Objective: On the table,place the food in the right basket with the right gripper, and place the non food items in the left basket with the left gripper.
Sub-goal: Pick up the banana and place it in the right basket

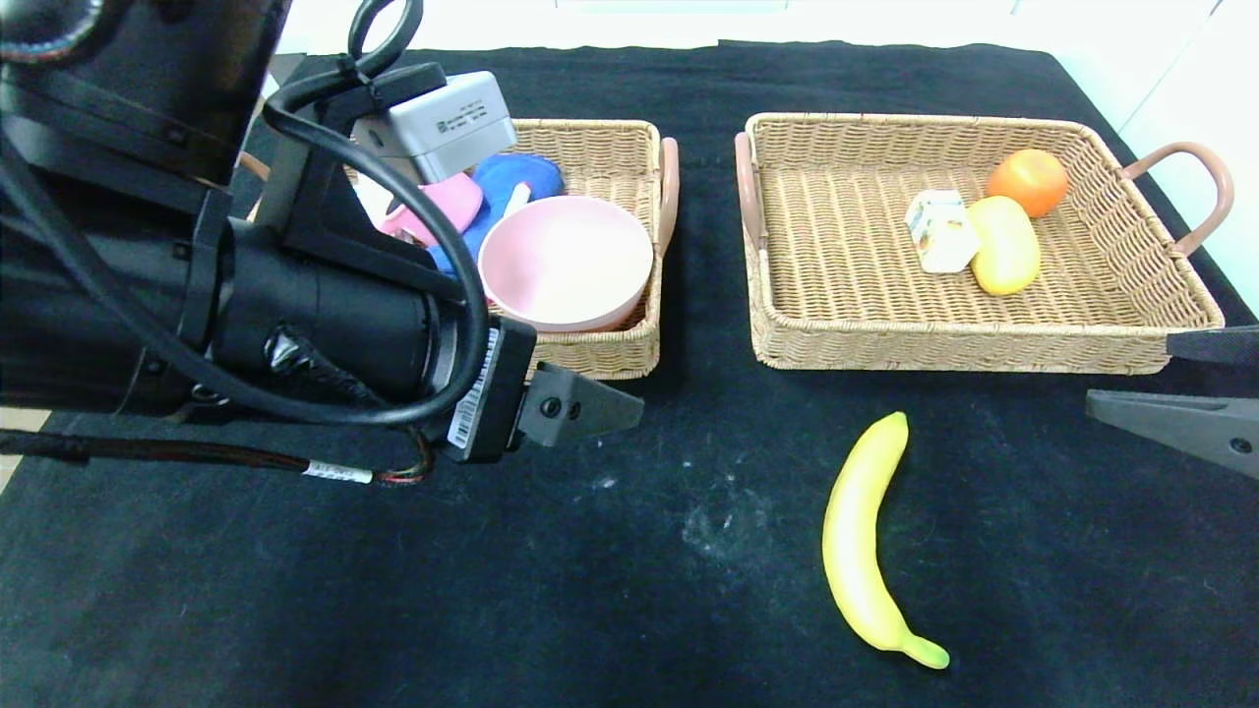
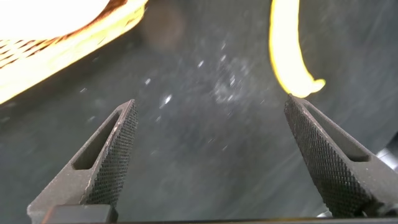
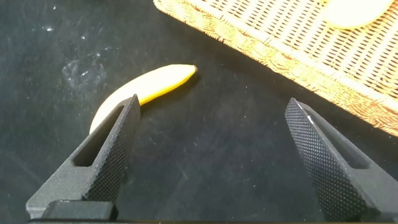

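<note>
A yellow banana (image 1: 866,541) lies on the black table in front of the right basket (image 1: 856,334). That basket holds an orange (image 1: 1028,182), a yellow fruit (image 1: 1005,244) and a small white carton (image 1: 939,231). The left basket (image 1: 615,147) holds a pink bowl (image 1: 566,261), a blue item (image 1: 516,177) and a pink item (image 1: 448,202). My left gripper (image 2: 210,102) hovers open and empty over the cloth just in front of the left basket, with the banana (image 2: 285,43) beyond one finger. My right gripper (image 1: 1131,374) is open and empty at the right edge, near the basket's front corner, the banana (image 3: 152,84) beside one finger.
The left arm and its cables fill the left of the head view and hide part of the left basket. A black cloth (image 1: 629,590) with pale smudges covers the table. The baskets' handles (image 1: 1195,192) stick out at their sides.
</note>
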